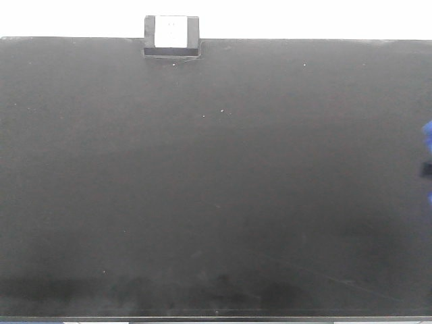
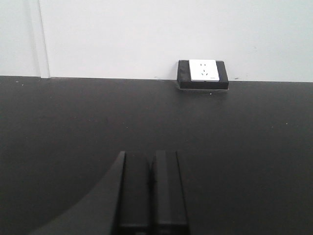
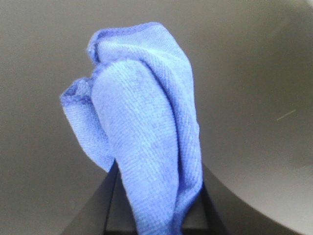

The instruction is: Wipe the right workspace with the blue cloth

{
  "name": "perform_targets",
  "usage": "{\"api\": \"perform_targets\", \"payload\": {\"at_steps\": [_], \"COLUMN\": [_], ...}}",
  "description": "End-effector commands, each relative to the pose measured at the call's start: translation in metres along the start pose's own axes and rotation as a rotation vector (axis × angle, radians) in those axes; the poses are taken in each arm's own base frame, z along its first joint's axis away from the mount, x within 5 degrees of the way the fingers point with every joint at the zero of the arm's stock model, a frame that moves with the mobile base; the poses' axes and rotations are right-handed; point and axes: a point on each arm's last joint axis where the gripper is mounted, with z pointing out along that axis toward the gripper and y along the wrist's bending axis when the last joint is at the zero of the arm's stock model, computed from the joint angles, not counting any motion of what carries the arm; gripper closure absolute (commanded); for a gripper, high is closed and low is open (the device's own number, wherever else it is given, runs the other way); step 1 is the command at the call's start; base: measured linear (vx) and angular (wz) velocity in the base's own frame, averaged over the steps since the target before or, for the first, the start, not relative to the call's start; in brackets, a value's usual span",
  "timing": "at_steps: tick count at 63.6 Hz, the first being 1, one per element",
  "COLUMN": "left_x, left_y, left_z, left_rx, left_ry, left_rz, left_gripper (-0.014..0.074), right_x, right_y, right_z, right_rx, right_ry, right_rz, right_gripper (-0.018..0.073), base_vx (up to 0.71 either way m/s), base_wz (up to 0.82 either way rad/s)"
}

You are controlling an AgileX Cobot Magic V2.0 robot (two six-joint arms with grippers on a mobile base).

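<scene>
My right gripper (image 3: 155, 196) is shut on the blue cloth (image 3: 142, 127), which bunches up out of the jaws and hangs above the dark table top (image 3: 254, 98). In the front view only a sliver of the blue cloth (image 1: 428, 135) and a dark bit of the right gripper (image 1: 426, 170) show at the right edge. My left gripper (image 2: 150, 166) is shut and empty, its two black fingers pressed together well above the black table (image 2: 73, 122).
A black block with a white socket plate (image 1: 171, 35) sits at the table's far edge against the white wall; it also shows in the left wrist view (image 2: 203, 73). The table's front edge (image 1: 216, 318) runs along the bottom.
</scene>
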Motion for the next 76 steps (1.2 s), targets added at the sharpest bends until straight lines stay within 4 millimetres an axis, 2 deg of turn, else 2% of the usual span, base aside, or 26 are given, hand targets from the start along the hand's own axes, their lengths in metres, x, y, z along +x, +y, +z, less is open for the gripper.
{"api": "perform_targets", "payload": {"at_steps": [1,7,22,28,32,39,45,52,57,62,67,76], "left_x": [0.002,0.002,0.002,0.002,0.002,0.002,0.002,0.002,0.002,0.002,0.002,0.002], "left_y": [-0.001,-0.001,-0.001,-0.001,-0.001,-0.001,-0.001,-0.001,-0.001,-0.001,-0.001,-0.001], "left_z": [0.001,0.001,0.001,0.001,0.001,0.001,0.001,0.001,0.001,0.001,0.001,0.001], "left_rx": [0.019,0.019,0.019,0.019,0.019,0.019,0.019,0.019,0.019,0.019,0.019,0.019], "left_ry": [-0.066,-0.066,-0.066,-0.066,-0.066,-0.066,-0.066,-0.066,-0.066,-0.066,-0.066,-0.066], "left_rz": [-0.007,-0.007,-0.007,-0.007,-0.007,-0.007,-0.007,-0.007,-0.007,-0.007,-0.007,-0.007], "left_gripper": [0.0602,0.0602,0.0602,0.0602,0.0602,0.0602,0.0602,0.0602,0.0602,0.0602,0.0602,0.0602], "right_x": [-0.019,-0.02,-0.008,-0.002,0.004,0.015,0.031,0.057,0.072,0.077,0.075,0.059], "right_y": [0.009,0.017,0.035,0.052,0.071,0.111,0.148,0.195,0.217,0.222,0.217,0.182], "right_z": [0.013,0.034,0.08,0.091,0.098,0.099,0.092,0.072,0.058,0.054,0.059,0.086], "right_rx": [-0.056,-0.103,-0.167,-0.217,-0.275,-0.396,-0.498,-0.643,-0.725,-0.746,-0.712,-0.557], "right_ry": [-0.11,-0.108,-0.013,0.011,0.015,0.015,0.039,0.057,0.053,0.056,0.072,0.123], "right_rz": [-0.062,-0.064,-0.08,-0.122,-0.164,-0.192,-0.208,-0.275,-0.342,-0.362,-0.337,-0.257], "right_gripper": [0.0564,0.0564,0.0564,0.0562,0.0561,0.056,0.0558,0.0553,0.055,0.0549,0.055,0.055], "base_vx": [0.0,0.0,0.0,0.0,0.0,0.0,0.0,0.0,0.0,0.0,0.0,0.0], "base_wz": [0.0,0.0,0.0,0.0,0.0,0.0,0.0,0.0,0.0,0.0,0.0,0.0]}}
